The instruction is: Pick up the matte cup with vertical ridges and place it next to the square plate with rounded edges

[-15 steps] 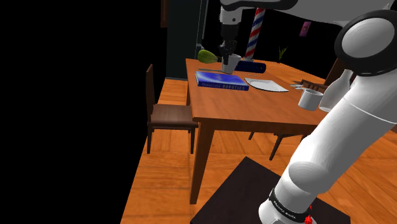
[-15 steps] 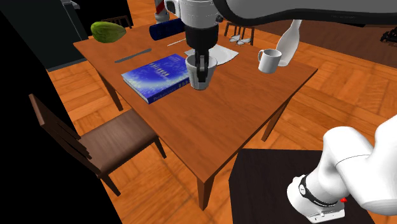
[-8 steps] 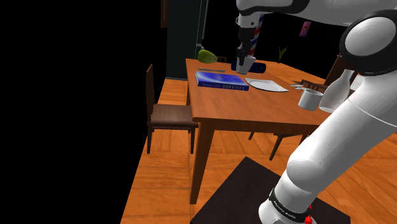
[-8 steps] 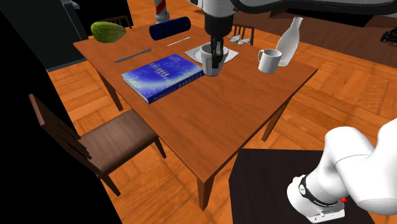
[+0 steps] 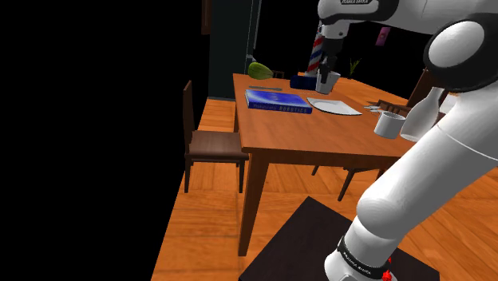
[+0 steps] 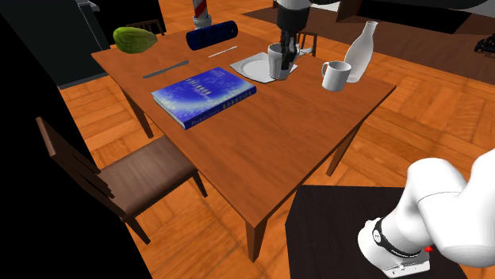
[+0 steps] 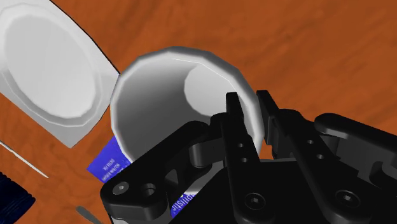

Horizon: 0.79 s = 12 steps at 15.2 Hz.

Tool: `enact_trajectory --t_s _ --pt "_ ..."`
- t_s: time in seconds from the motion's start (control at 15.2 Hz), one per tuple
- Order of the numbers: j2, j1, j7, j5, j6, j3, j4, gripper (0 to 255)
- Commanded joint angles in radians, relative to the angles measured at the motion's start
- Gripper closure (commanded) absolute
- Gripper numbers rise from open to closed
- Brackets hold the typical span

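A pale grey faceted cup point(image 6: 276, 62) hangs above the brown table point(image 6: 262, 150), and my black gripper point(image 6: 287, 54) is shut on its rim wall. In the wrist view one finger point(image 7: 234, 121) is inside the cup point(image 7: 159, 89) and the other is outside. The white square plate point(image 6: 254, 68) with rounded edges lies flat just beside the cup, toward the second exterior view's left. In the shoulder view the gripper point(image 5: 325, 73) holds the cup point(image 5: 328, 81) above and behind the plate point(image 5: 333, 105). The wrist view has the plate point(image 7: 44, 63) close beside the cup.
A blue book point(image 6: 204, 95) lies near the plate. A white mug point(image 6: 335, 75) and white bottle point(image 6: 362, 49) stand toward the second exterior view's right. A dark blue cylinder point(image 6: 211, 36) and a green object point(image 6: 133, 38) sit at the far side. A wooden chair point(image 6: 119, 170) stands by the table.
My gripper has carried the cup from over the book's edge to beside the plate, rightward in both exterior views. It stays shut on the cup.
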Motion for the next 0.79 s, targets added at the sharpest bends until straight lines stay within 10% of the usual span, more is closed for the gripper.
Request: enact_trajectory --t_s 0.0,0.73 --pt "0.023 -0.017 -0.054 0.007 0.013 -0.036 0.022 255" --pt "0.205 -0.135 -0.377 0.126 0.054 -0.240 0.199 255"
